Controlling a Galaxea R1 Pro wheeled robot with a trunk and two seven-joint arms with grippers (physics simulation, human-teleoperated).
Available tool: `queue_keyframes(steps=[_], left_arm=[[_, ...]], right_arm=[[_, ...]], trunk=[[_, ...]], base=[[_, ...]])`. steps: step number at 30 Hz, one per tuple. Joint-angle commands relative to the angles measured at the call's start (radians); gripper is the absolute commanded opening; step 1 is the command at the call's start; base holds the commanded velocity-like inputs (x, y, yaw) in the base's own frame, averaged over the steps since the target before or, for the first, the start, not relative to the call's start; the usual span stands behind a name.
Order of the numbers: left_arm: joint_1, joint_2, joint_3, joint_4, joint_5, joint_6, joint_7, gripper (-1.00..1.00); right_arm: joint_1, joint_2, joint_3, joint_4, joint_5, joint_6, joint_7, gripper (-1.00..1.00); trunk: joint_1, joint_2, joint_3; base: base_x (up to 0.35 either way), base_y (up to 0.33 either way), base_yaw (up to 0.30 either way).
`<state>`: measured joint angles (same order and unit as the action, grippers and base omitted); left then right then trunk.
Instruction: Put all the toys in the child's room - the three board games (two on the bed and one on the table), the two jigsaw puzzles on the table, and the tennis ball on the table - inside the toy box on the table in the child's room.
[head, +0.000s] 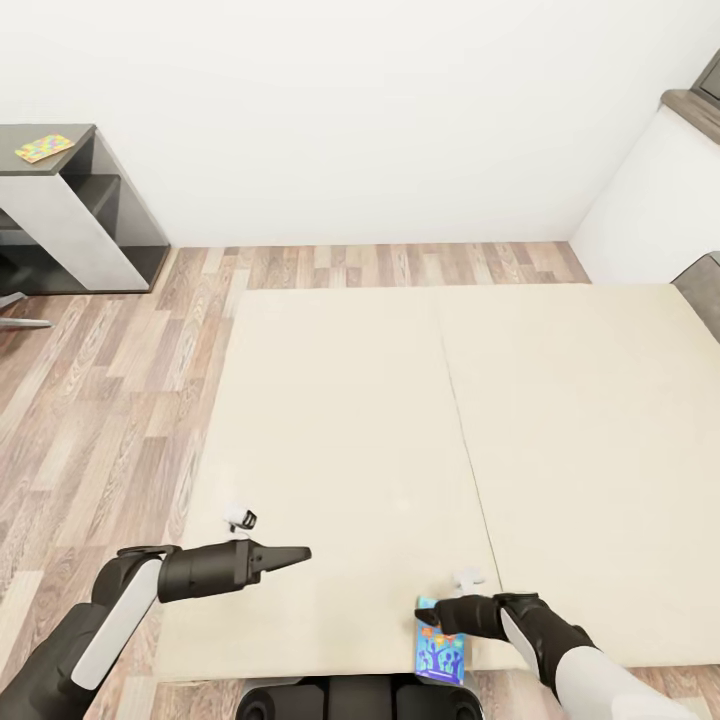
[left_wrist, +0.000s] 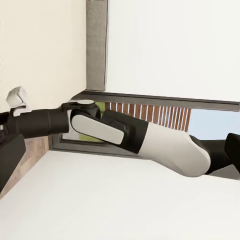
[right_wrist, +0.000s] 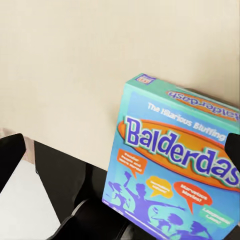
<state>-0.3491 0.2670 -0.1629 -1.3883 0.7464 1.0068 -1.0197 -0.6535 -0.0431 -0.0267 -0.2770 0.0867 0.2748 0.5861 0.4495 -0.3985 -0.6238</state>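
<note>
The bed (head: 400, 420) fills the middle of the head view, a plain beige matte mattress in two parts with a thin seam running from 12 toward 6 o'clock, laid over wood-plank floor (head: 110, 400). At about 5 o'clock, the right claw (head: 432, 615) is open over the small blue board game (head: 438, 655), a flat glossy printed box lying at the bed's near edge; the right wrist view shows its cover (right_wrist: 170, 175) lettered "Balderdas" with orange speech bubbles. At 7 o'clock the left claw (head: 300, 553) reaches over the mattress, its dark tapered fingers wide open with nothing between them, as far as the angle shows. At 10 o'clock, on the dark grey table (head: 60, 160), lies a thin multicoloured jigsaw puzzle (head: 44, 147).
</note>
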Motion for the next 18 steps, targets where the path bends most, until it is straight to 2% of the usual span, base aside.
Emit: queue_keyframes(steps=[1,7,18], left_arm=[[-0.001,0.001,-0.001,0.000,0.002,0.004,-0.001,1.00],[-0.001,0.001,0.000,0.000,0.002,0.004,-0.001,1.00],[-0.001,0.001,0.000,0.001,0.002,0.004,-0.002,1.00]], right_arm=[[0.000,-0.003,-0.003,-0.002,0.009,0.004,0.015,1.00],[0.001,-0.023,-0.004,-0.002,0.009,0.003,0.068,1.00],[0.002,-0.030,-0.004,-0.002,0.010,-0.001,0.085,1.00]], trunk=[[0.001,-0.002,-0.001],[0.001,-0.002,-0.001],[0.001,-0.002,-0.001]], base=[[0.000,0.000,0.000],[0.000,0.000,0.000],[0.000,0.000,0.000]])
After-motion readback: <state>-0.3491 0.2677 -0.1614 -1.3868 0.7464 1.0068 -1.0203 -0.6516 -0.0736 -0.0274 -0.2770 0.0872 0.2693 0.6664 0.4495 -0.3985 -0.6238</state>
